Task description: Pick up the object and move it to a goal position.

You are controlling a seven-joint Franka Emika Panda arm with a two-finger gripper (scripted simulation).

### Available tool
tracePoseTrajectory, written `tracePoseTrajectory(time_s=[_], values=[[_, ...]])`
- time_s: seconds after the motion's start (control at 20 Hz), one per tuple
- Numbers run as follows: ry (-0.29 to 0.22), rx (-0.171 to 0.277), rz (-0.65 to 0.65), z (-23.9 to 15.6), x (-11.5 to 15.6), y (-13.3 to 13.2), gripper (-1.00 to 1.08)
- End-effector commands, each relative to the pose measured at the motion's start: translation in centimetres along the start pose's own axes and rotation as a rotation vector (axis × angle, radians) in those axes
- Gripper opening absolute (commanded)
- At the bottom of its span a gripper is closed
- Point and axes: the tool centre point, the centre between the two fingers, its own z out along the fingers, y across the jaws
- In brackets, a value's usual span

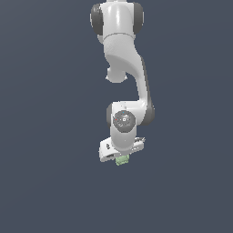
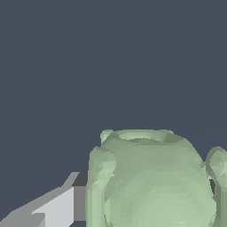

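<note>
The object [image 1: 122, 160] is a small pale green lump that peeks out from under the white hand in the exterior view. My gripper [image 1: 121, 157] points down over it, and the hand hides most of it. In the wrist view the object [image 2: 150, 177] fills the space in my gripper [image 2: 148, 199], its broad, smooth rounded body facing the camera. One grey and white finger [image 2: 62, 206] presses against its side. Only a dark sliver of the other finger shows on the opposite side. The gripper is shut on the object.
The white arm [image 1: 120, 54] reaches in from the far edge of the exterior view. A flat dark blue-grey surface [image 1: 45, 136] lies all around it, with no other object or edge in sight.
</note>
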Motion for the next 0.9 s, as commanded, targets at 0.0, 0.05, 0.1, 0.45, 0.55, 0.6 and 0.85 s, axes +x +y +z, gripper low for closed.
tracePoseTrajectory(time_s=[0.0, 0.05, 0.1, 0.45, 0.55, 0.6, 0.85], values=[[0.001, 0.0, 0.0, -0.2, 0.0, 0.0, -1.0], [0.001, 0.0, 0.0, -0.4, -0.1, 0.0, -1.0], [0.001, 0.0, 0.0, -0.6, -0.1, 0.0, -1.0], [0.001, 0.0, 0.0, -3.5, -0.9, 0.1, -1.0], [0.001, 0.0, 0.0, -4.8, -1.2, 0.1, -1.0], [0.001, 0.0, 0.0, -5.6, -1.4, 0.1, -1.0], [0.0, -0.001, -0.001, -10.3, -2.6, 0.1, -1.0]])
